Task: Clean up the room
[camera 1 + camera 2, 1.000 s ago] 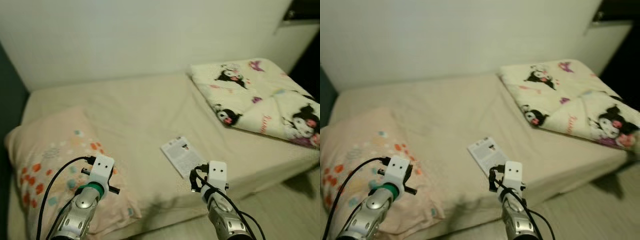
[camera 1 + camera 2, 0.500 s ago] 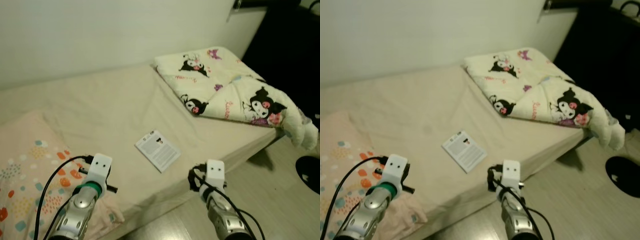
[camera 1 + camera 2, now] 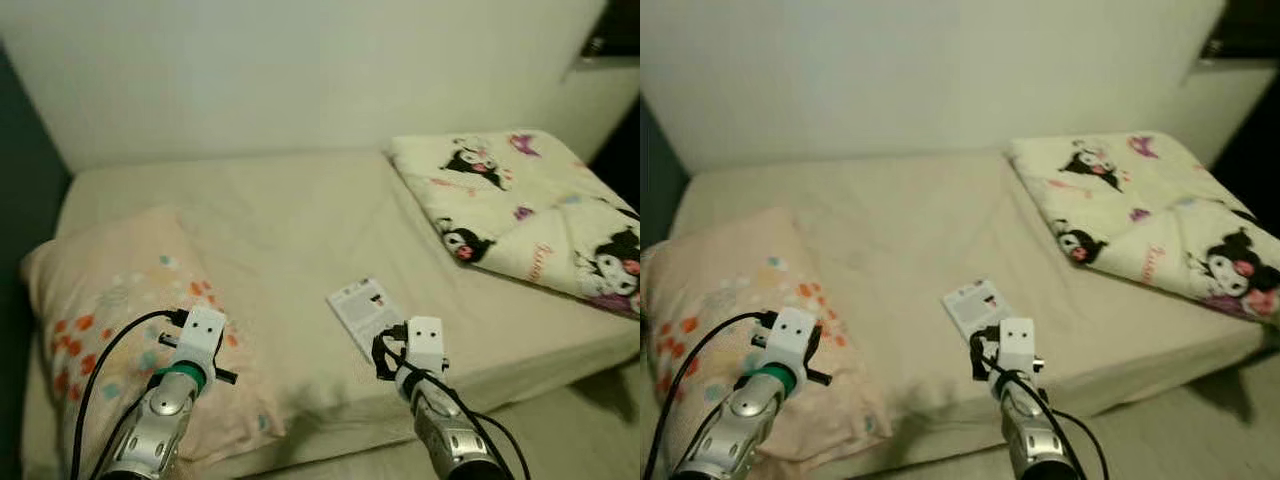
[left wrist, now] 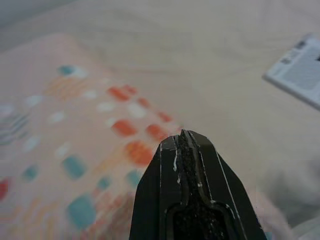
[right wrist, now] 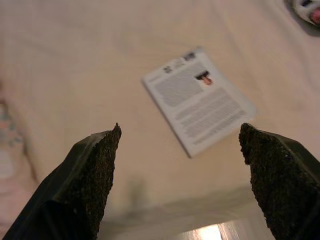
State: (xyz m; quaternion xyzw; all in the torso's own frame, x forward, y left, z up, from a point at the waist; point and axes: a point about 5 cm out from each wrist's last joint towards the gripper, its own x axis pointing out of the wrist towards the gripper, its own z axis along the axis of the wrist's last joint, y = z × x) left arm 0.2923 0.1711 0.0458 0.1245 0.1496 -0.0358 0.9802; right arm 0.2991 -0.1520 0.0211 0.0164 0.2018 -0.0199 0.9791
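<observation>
Beige sheet covers the bed (image 3: 270, 220), which runs along a pale wall (image 3: 300, 70). A booklet (image 3: 366, 312) lies flat on the sheet near the bed's front edge, white, printed side up with text and a small picture. Pillow (image 3: 110, 310) with orange and teal spots rests at the bed's left end. Folded blanket (image 3: 530, 205) with black cartoon figures sits at the right end, well apart from the booklet.

Right gripper (image 5: 182, 175): fingers spread wide, empty, held above the front edge of the bed with the booklet between the fingertips in the wrist view, not touching it. Left gripper (image 4: 185, 145): fingers pressed together, nothing between them, held over the pillow's spotted corner. Strip of floor (image 3: 600, 420) visible at lower right.
</observation>
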